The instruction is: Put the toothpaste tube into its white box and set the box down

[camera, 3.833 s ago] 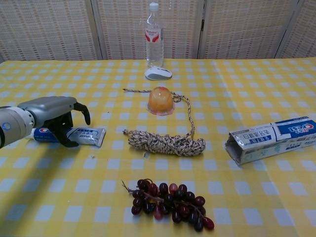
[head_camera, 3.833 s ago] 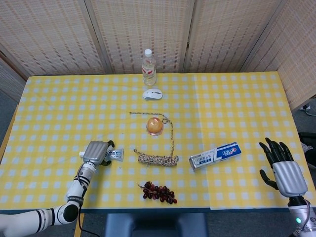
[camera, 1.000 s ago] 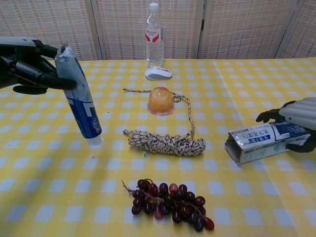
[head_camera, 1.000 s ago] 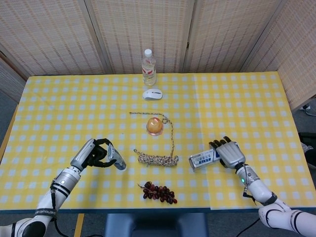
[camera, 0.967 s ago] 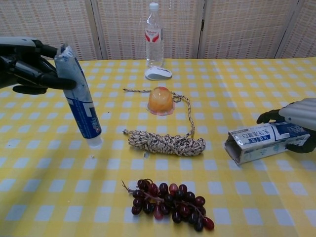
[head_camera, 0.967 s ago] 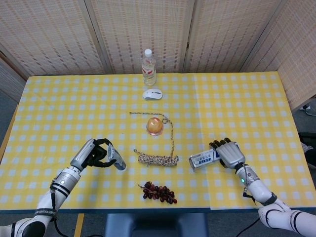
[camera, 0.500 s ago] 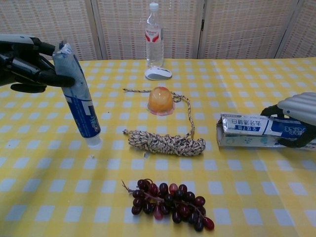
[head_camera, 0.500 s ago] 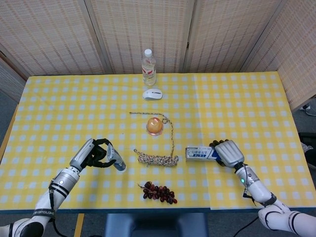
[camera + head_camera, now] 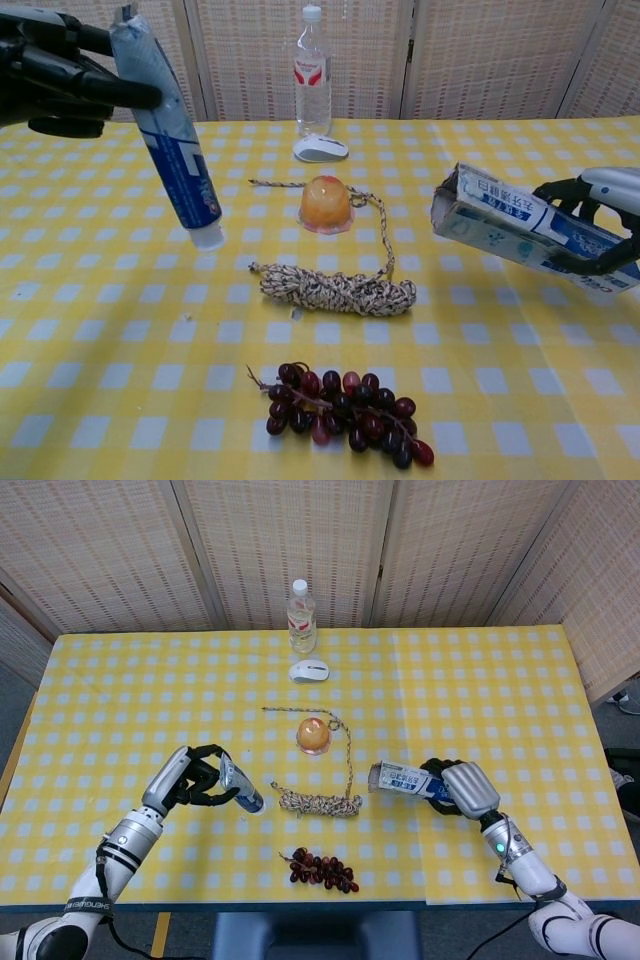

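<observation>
My left hand (image 9: 190, 776) (image 9: 55, 72) grips the crimped top of the blue-and-white toothpaste tube (image 9: 240, 785) (image 9: 167, 130), held off the table with its cap end hanging down and tilted right. My right hand (image 9: 466, 788) (image 9: 605, 215) holds the white-and-blue toothpaste box (image 9: 404, 780) (image 9: 520, 228) in the air, its open end pointing left and raised. Tube and box are well apart, with the rope between them.
A coiled rope (image 9: 318, 802) (image 9: 335, 286) lies mid-table, with an orange jelly cup (image 9: 313, 735) (image 9: 325, 204) behind it and red grapes (image 9: 322, 869) (image 9: 345, 410) in front. A white mouse (image 9: 309, 670) and water bottle (image 9: 301, 616) stand at the back.
Both hands rose. The right hand lifted the box off the table and tipped its open end upward. The left hand carried the tube higher and slightly right.
</observation>
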Action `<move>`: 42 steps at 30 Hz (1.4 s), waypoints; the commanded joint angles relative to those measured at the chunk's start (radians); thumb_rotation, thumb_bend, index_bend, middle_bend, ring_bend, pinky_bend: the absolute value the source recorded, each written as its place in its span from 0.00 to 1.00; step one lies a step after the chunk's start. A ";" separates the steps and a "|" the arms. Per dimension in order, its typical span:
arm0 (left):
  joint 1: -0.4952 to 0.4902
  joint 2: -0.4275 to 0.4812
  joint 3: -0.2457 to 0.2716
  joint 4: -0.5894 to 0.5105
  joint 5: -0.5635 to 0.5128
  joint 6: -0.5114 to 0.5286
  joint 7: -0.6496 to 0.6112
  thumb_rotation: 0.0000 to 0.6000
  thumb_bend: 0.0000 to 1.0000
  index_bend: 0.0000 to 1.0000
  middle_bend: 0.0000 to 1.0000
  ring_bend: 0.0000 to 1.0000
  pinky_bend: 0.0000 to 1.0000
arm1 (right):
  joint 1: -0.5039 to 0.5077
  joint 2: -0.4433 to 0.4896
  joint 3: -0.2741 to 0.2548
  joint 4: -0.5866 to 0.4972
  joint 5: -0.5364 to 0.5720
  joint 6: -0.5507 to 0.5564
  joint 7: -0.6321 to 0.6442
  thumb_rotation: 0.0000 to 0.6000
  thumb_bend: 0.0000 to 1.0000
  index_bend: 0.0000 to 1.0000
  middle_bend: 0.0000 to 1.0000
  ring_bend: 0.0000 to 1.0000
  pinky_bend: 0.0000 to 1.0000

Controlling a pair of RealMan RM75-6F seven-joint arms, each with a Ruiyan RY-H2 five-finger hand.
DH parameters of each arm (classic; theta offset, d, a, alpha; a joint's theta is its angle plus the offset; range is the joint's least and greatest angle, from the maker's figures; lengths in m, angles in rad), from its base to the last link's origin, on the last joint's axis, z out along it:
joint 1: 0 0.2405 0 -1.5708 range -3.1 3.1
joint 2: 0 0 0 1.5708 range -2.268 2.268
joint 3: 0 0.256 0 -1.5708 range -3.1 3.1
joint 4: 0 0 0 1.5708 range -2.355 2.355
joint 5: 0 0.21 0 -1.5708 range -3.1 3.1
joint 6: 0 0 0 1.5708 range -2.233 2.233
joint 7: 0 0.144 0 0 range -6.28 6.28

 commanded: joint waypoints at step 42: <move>-0.324 -0.249 -0.188 -0.119 -0.361 0.308 0.134 1.00 0.74 0.80 1.00 1.00 1.00 | 0.031 -0.287 -0.013 0.078 -0.121 0.149 0.518 1.00 0.41 0.39 0.35 0.41 0.47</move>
